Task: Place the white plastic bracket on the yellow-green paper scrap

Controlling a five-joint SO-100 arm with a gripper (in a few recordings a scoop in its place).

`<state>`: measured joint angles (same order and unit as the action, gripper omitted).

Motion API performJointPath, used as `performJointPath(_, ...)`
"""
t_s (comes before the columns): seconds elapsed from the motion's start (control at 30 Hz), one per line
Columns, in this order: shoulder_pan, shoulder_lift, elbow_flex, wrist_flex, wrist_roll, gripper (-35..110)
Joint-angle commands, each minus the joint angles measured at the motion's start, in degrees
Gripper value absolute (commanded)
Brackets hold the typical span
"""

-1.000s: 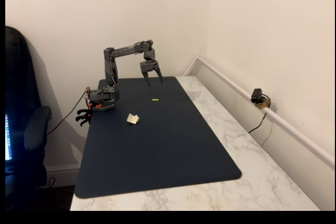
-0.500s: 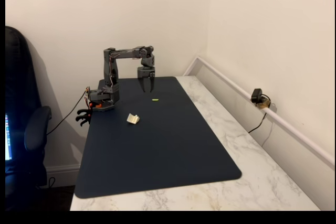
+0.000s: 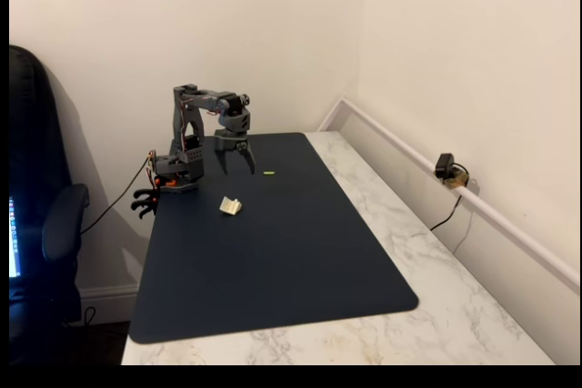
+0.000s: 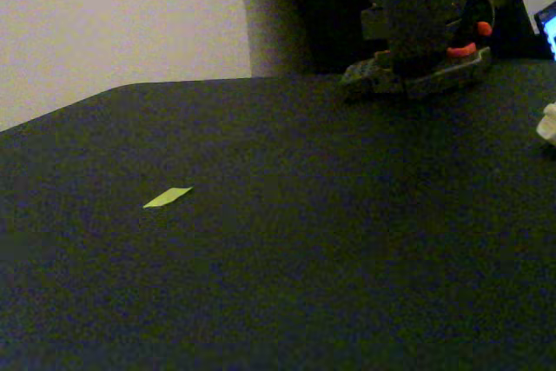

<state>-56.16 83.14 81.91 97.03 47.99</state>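
**Bracket not yet picked up; approach under way**

I have the pincer (image 3: 235, 160) hanging above the dark mat (image 3: 300, 261), its fingers spread and empty. The white plastic bracket (image 3: 231, 207) lies on the mat just below and in front of the pincer, untouched and near the arm's base (image 3: 175, 174). The yellow-green paper scrap (image 3: 269, 173) sits flat on the mat, apart from the bracket, to its right and further back in this fixed view; a low fixed view shows the scrap (image 4: 167, 197) bare. By my reading nothing is done yet: descent, grasp, carry across and release on the scrap all remain. The desk (image 3: 455, 306) beyond the mat plays no part.
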Motion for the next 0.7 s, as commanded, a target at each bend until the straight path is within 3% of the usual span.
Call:
performJointPath(0.0, -3.3, 1.0, 1.2, -4.0, 5.7, 37)
performJointPath(0.33, -9.1, 4.5, 14.7, -15.0, 17.8, 40)
performJointPath(0.67, -8.6, 6.3, 20.5, -19.3, 18.1, 41)
